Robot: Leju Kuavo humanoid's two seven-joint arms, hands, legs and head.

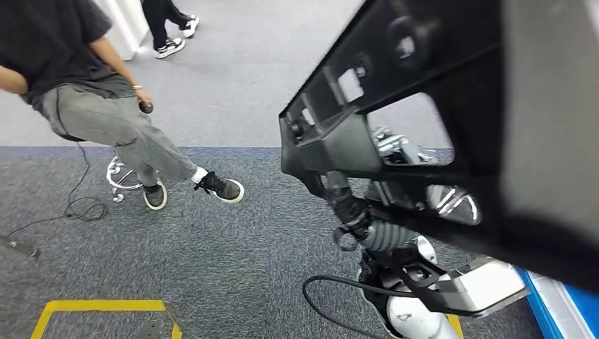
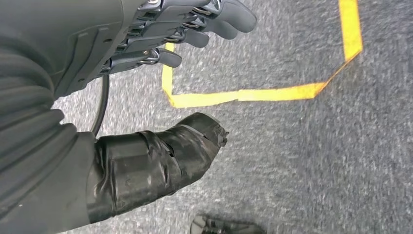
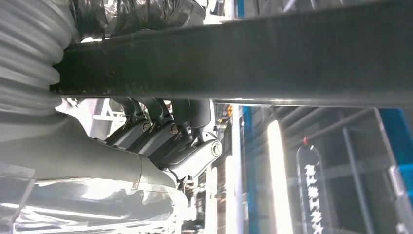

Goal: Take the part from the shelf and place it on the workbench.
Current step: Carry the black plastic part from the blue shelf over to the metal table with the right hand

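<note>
Across the right of the head view, we see the black part [image 1: 424, 106] carried by the right robot hand [image 3: 165, 131], its fingers hooked around an edge; the left robot hand [image 2: 185, 29] hangs released. Risk: the part blocks our sight and could slip or strike the seated person [image 1: 106, 120] mid-turn.

Lab floor: grey carpet [image 1: 233, 254], yellow floor tape [image 2: 253, 93], blue racking [image 3: 392, 131]
</note>
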